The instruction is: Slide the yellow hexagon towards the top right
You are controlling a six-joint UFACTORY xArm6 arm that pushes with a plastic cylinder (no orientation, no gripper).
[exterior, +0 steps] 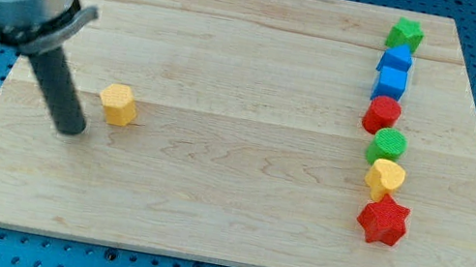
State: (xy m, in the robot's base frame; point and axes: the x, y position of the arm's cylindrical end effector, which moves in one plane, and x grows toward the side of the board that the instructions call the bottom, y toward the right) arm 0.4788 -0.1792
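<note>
Column at the view's right: green star [405, 32], blue blocks [392, 72], red star [384, 221], perhaps others.

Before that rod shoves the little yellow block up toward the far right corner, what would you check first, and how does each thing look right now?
1. Yellow hexagon located: ok, alone on the view's left half of the board.
2. My tip near it: ok, just to its left and slightly lower, a small gap between.
3. Tip on the side opposite the push direction: ok, lower left suits a push to the upper right.
4. Path clear: ok, bare wood until the column of blocks at the view's right.
5. Green star at the column's top may be struck: cannot tell.
</note>
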